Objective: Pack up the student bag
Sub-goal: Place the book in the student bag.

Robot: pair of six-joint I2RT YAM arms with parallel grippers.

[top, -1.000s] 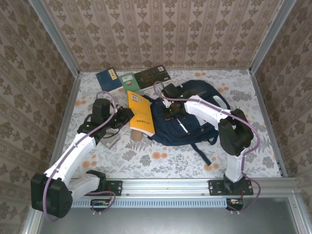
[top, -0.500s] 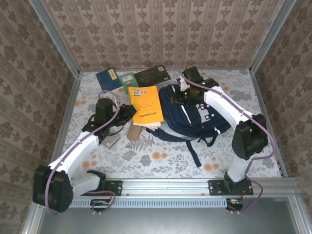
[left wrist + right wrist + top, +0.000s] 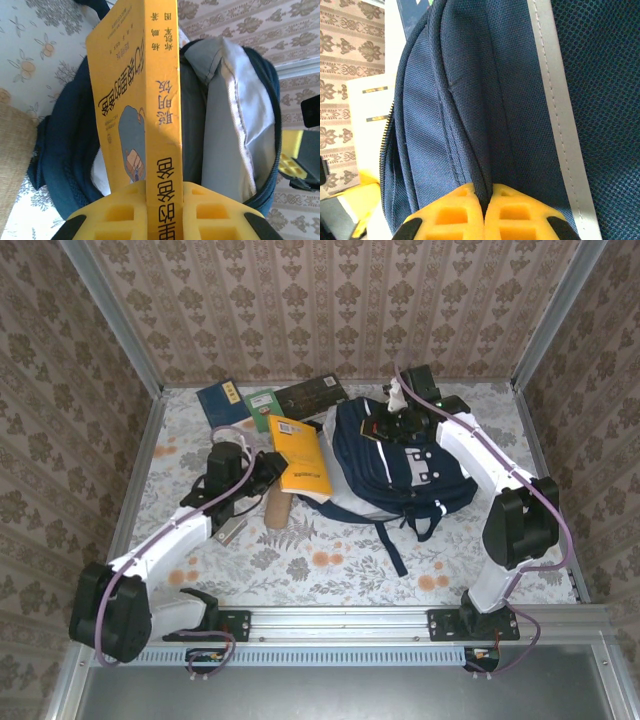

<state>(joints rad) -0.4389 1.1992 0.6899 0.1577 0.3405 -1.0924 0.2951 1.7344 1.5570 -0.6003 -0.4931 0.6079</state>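
L end effector [image 3: 164, 197] clamped on yellow paperback book [image 3: 125, 95], spine-up, aimed at mouth of big navy fabric backpack [image 3: 405, 475] just ahead. R end effector [image 3: 484, 195] pinched shut on backpack's top fabric, prob. to hold opening wide for book.

The left arm [image 3: 165, 540] and right arm [image 3: 478, 455] have white links, black joints and purple cables; the end effector fingers [image 3: 452, 212] are yellow.
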